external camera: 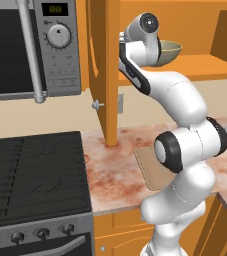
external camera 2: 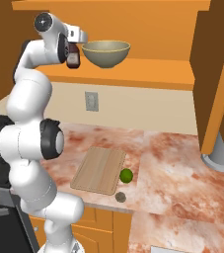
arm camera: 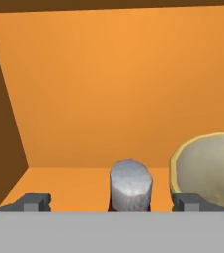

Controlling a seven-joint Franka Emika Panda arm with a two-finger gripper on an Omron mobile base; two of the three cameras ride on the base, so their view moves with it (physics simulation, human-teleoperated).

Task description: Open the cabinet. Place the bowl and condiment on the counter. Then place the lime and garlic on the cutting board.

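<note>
In the cabinet (arm camera: 108,89), tool (arm camera: 111,201) straddles condiment (arm camera: 130,184).

Even, flat rendered light, soft faint shadows, no glare; slightly coarse, unblurred pictures.

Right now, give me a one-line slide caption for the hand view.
Open gripper straddles the grey-capped dark brown condiment bottle on the orange cabinet shelf, the glossy olive-beige bowl beside it.
</note>
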